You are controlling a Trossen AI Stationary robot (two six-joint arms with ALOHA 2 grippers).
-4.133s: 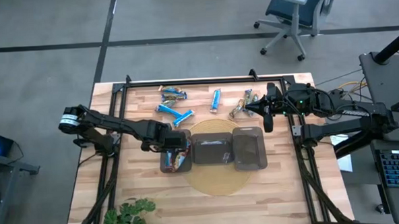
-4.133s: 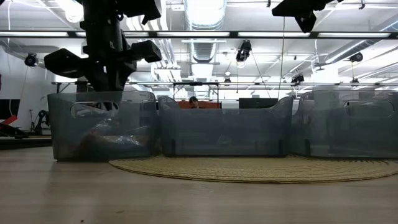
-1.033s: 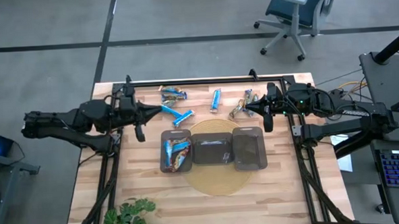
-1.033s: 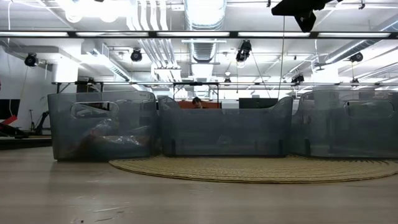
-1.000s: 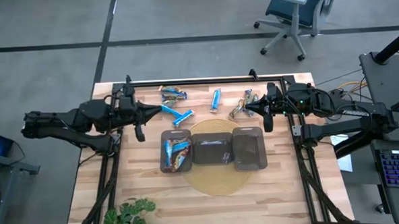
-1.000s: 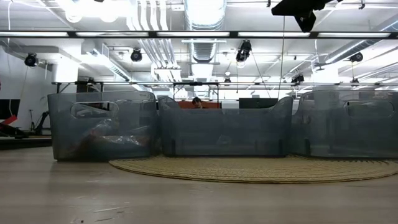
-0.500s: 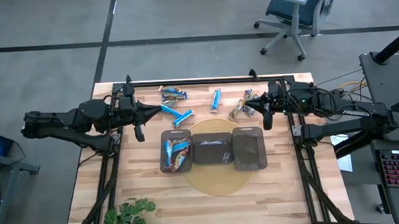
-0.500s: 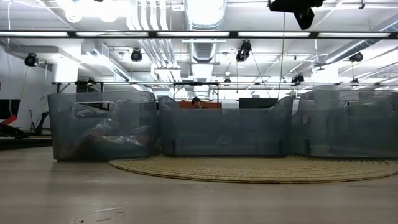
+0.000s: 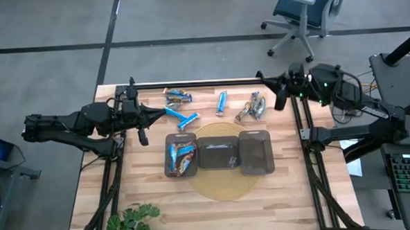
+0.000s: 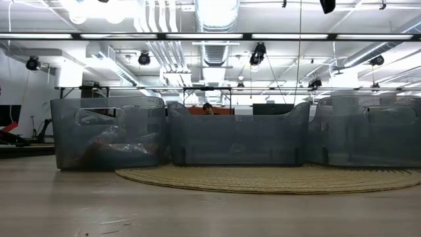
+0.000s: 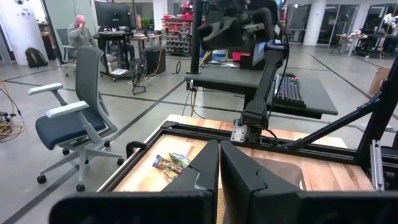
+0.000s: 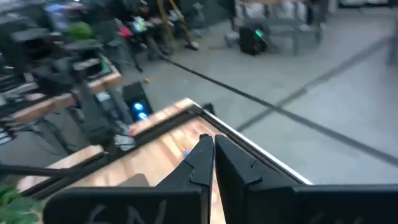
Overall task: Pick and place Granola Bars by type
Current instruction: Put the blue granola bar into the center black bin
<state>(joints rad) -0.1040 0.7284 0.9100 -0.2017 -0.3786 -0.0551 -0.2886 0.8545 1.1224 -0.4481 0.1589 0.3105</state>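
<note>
A: Several Granola Bars lie on the far half of the table: blue ones at the far left and middle, mixed ones at the far right. Some are already in the left tray.

B: How will they handle?

A: I judge them light, a little soft, with a slippery wrapper. Best is to pinch one across the middle.

B: And the claws?

A: The left gripper hangs just left of the blue bars, fingers together, holding nothing. The right gripper is at the far right edge, also closed and empty.
</note>
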